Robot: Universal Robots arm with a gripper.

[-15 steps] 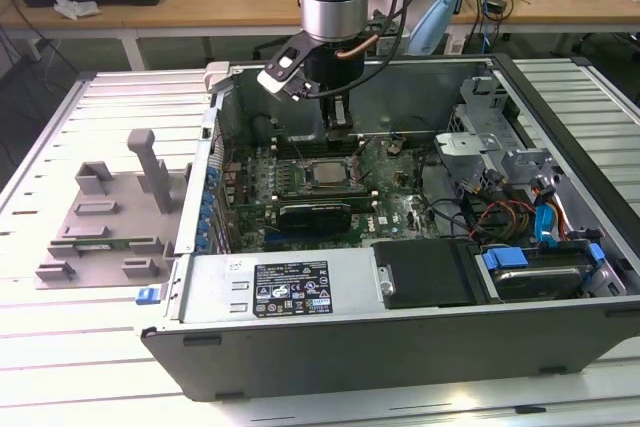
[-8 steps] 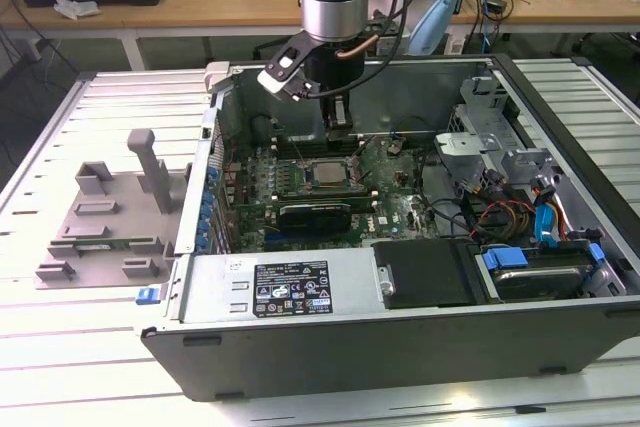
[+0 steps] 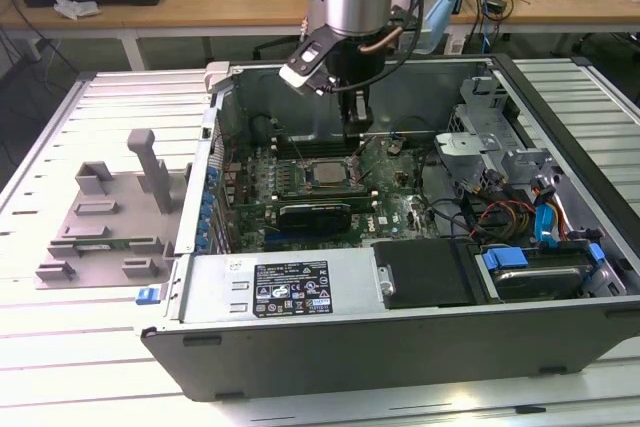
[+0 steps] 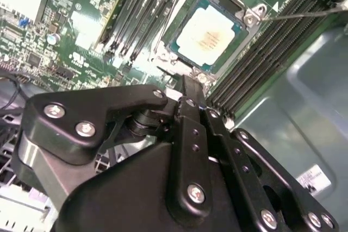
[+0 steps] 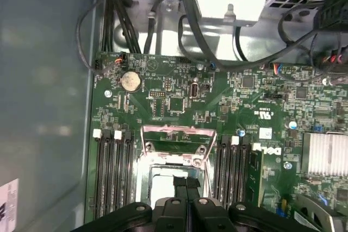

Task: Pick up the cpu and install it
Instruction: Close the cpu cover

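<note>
Exterior view overlooks the case (image 3: pixel 400 347); wrist views (close) peer past the pincer (image 4: pixel 187 86) (image 5: pixel 186 182) at its socket (image 4: pixel 173 58) (image 5: pixel 179 133).

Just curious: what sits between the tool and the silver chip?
In the second wrist view, only the socket frame's metal edge separates the tool from the cpu.

My gripper (image 4: pixel 187 82) is matte black, dotted with silver screws; the cpu (image 4: pixel 209 35) has a dull silver top edged in green; the board (image 5: pixel 179 80) is dark green, speckled with tiny parts; the case (image 3: pixel 400 347) is dark grey; the tray (image 3: pixel 110 222) is pale grey.
</note>
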